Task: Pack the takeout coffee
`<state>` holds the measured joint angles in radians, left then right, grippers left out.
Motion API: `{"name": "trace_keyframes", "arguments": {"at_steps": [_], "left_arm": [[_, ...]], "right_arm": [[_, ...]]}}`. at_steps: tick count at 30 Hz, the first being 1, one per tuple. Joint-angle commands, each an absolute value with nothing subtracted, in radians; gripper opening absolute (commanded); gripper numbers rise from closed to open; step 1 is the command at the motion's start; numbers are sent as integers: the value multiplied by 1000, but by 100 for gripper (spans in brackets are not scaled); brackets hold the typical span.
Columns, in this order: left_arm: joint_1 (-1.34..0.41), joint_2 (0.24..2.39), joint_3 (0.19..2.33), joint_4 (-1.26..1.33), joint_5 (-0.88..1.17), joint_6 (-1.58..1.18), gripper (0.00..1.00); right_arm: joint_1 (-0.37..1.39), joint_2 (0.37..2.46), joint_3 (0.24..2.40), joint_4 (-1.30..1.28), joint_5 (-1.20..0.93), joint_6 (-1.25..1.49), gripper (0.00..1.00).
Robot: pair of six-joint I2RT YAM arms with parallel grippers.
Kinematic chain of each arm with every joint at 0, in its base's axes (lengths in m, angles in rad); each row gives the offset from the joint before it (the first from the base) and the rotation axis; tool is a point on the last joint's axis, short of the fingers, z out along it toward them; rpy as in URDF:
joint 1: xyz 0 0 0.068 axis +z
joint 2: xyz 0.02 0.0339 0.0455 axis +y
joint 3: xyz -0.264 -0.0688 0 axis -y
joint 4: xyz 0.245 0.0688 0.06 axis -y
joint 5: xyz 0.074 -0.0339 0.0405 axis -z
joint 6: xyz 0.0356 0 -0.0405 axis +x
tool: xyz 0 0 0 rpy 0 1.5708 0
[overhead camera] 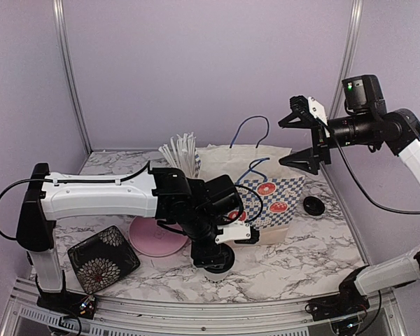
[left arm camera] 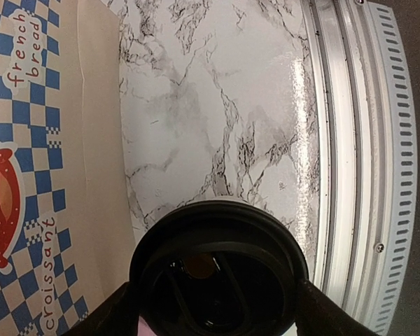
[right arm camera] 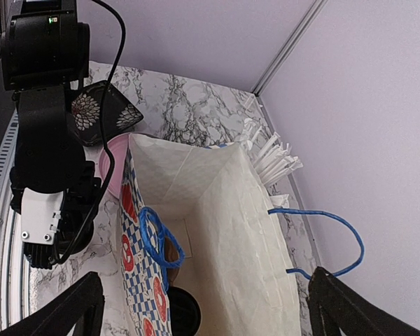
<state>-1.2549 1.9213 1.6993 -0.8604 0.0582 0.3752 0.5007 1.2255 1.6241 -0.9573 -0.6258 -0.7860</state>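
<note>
Left wrist shows left hand (left arm camera: pixel 217 315) clamped on the white coffee cup (overhead camera: pixel 216 275) by its round black lid (left arm camera: pixel 217 227).

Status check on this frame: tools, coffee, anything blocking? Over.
Left tool shut on lidded cup, just in front of the bag. Right tool open, raised over bag. Bag mouth open; nothing seen blocking it.

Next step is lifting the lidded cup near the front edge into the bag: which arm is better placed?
Left. The left claw straddles the cup; the right claw hangs open above the bag, empty.
</note>
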Motion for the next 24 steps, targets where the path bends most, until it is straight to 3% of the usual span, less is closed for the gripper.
{"name": "trace_keyframes", "arguments": {"at_steps": [1, 13, 24], "left_arm": [[-1258, 1952, 1706, -903, 34, 380, 77], [-1259, 1969, 1699, -910, 78, 379, 80], [-1261, 1937, 1755, -951, 84, 348, 69]], "right_arm": [[493, 1224, 1631, -940, -634, -782, 98], [494, 1227, 1664, -944, -652, -776, 98], [494, 1263, 1821, -950, -637, -709, 98]]}}
